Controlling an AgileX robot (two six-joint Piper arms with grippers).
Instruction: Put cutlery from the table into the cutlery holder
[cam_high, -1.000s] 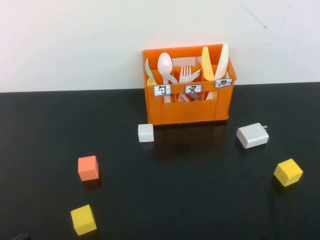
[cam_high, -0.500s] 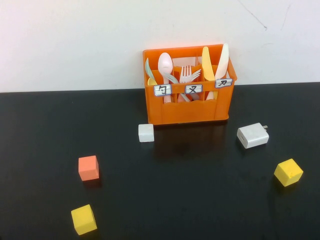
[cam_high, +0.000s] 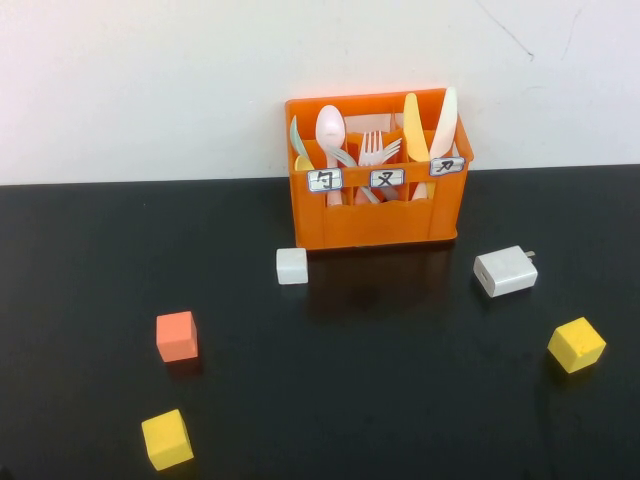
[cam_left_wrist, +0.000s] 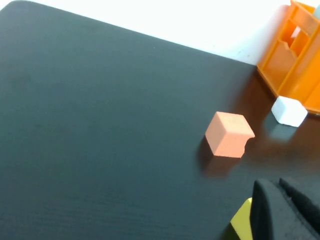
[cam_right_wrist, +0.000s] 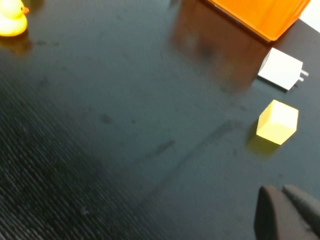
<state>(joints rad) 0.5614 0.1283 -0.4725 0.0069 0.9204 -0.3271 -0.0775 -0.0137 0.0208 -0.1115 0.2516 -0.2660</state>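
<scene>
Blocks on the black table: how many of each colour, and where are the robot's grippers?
Yellow blocks: 2
Orange block: 1
White block: 1
Total: 4
Left gripper and right gripper: each shows only at its wrist view's edge.

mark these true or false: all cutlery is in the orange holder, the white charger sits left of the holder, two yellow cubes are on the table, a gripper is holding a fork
All cutlery stands in the orange holder: true; none lies on the table.
The white charger sits left of the holder: false; it is to its right.
Two yellow cubes are on the table: true.
A gripper holds a fork: false; the left gripper and right gripper hover above the table with fingers together, holding nothing.
</scene>
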